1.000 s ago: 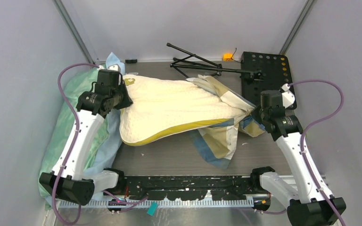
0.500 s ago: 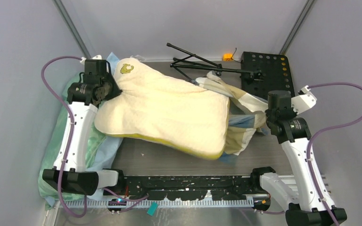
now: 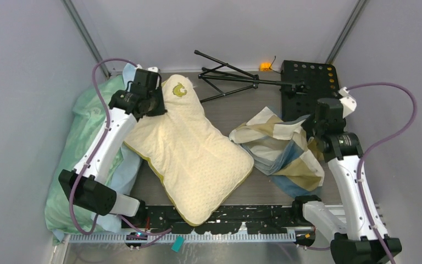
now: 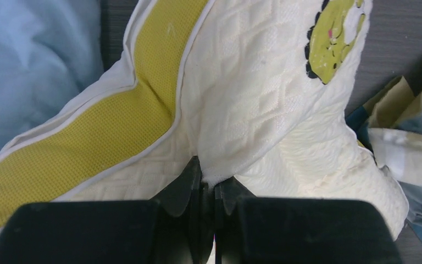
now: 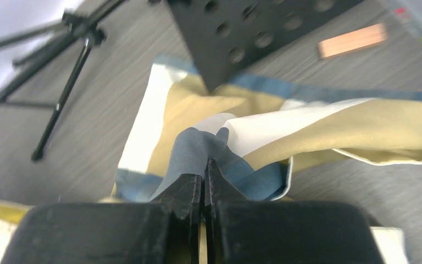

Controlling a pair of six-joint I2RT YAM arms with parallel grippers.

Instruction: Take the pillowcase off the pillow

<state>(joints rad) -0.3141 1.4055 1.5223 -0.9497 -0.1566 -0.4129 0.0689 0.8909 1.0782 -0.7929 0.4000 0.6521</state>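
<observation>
Pillow [image 3: 195, 159] fully bared, pillowcase [image 3: 280, 148] heaped beside, apart. Pillow's short edge pinched in left gripper [image 4: 207, 179]; pillowcase fold clamped in right gripper [image 5: 204, 168]. Removal judged done; only release left.

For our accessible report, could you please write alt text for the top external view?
A plump cream-yellow dotted pillow hangs bare over the grey table, its short edge pinched by the left hand; beside it, the right hand grips the crumpled fabric pillowcase in blue, tan and white blocks.
</observation>
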